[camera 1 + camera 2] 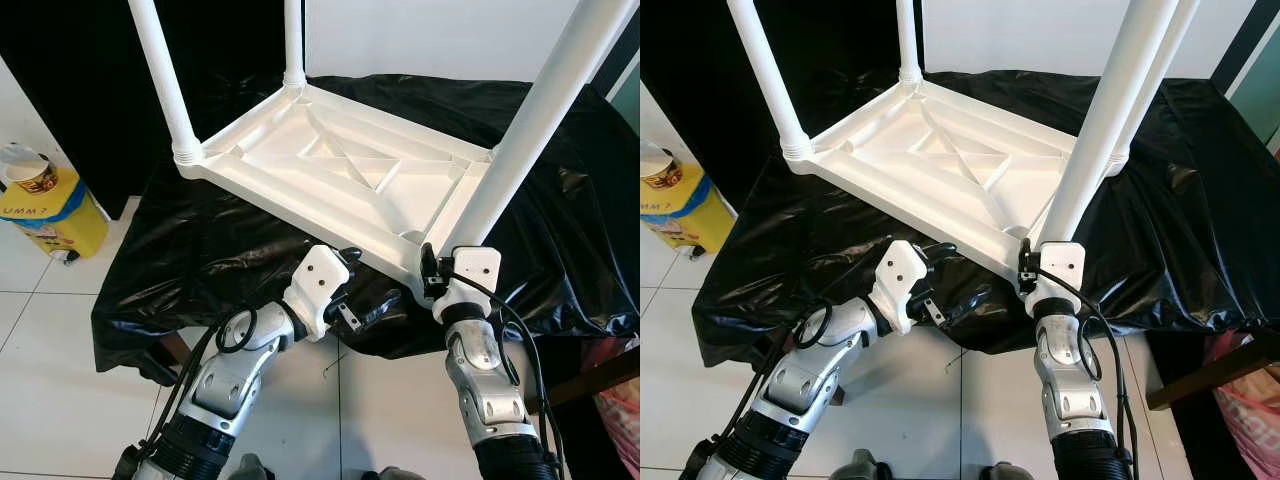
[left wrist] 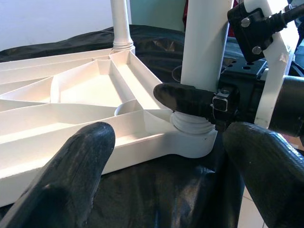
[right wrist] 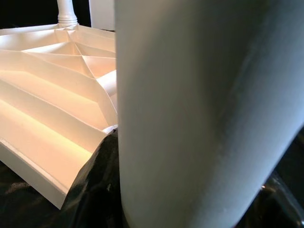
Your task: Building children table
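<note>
Left eye view: left gripper (image 1: 375, 300) low at near table edge, fingers spread wide, nothing between them, just short of the white tabletop's rim. Right gripper (image 1: 428, 268) at the near-right corner, its fingers clamped around the base of the near leg (image 1: 530, 125), seen in the left wrist view. White children's table (image 1: 350, 165) lies upside down, ribbed underside up, on a black plastic sheet (image 1: 200, 250). Legs stand upright at the corners. Yellow bin (image 1: 50, 205) on the floor, far left.
</note>
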